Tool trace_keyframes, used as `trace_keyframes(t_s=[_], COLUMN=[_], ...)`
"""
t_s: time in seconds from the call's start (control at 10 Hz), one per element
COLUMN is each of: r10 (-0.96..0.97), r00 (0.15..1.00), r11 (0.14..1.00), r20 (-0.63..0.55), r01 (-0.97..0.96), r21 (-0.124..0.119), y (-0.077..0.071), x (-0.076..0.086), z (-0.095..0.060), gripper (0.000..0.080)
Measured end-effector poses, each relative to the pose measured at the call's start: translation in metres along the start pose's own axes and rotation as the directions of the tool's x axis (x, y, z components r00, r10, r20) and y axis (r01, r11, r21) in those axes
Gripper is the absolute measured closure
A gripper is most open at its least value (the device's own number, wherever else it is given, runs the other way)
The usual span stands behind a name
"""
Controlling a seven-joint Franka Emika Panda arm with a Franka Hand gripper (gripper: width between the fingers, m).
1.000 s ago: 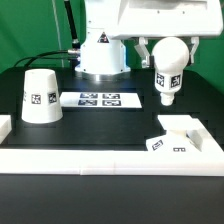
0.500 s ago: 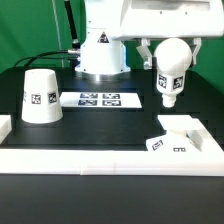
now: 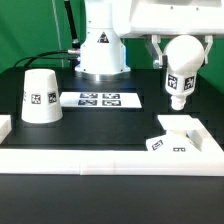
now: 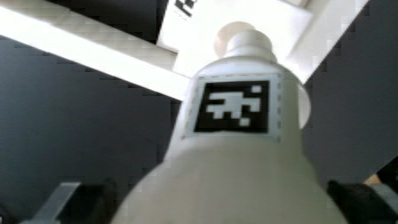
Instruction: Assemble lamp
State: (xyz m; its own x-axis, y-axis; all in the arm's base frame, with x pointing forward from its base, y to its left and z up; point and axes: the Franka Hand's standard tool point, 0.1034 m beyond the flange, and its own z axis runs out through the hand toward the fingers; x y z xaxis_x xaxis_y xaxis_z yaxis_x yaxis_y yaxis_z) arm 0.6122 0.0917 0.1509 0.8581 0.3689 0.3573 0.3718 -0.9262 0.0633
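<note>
Bulb [image 3: 185, 55]: matte white, round head, cylindrical stem, black-and-white square tag [image 4: 235, 108].

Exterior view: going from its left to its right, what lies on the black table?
Tapered white cup-like shade → thin flat white marker board → squat blocky white base. Left out: the round white bulb, held in the fingers above the base.

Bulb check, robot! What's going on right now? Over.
Gripper shut on the bulb, stem pointing down, in the air. Base lies on the table, untouched. Shade stands apart at the exterior view's left. Nothing between bulb and base.
</note>
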Motion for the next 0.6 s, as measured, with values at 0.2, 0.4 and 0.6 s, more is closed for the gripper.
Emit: trace_keyframes(t_s=[0.2,0.4,0.6], r10=[-0.001,-0.015,-0.02], r00=[1.0,0.999,0.998], r11=[1.0,1.0,1.0], r20=[-0.011,-0.046,-0.063], r01=[0.001,0.014,0.018], r21=[-0.004,-0.017,-0.024], y=[0.0004,0.0021,0.0032], x=[-0.0011,0.0006,0.0008], z=[0.0012,0.0036,0.0076], gripper=[0.0222,0.0222,0.0222])
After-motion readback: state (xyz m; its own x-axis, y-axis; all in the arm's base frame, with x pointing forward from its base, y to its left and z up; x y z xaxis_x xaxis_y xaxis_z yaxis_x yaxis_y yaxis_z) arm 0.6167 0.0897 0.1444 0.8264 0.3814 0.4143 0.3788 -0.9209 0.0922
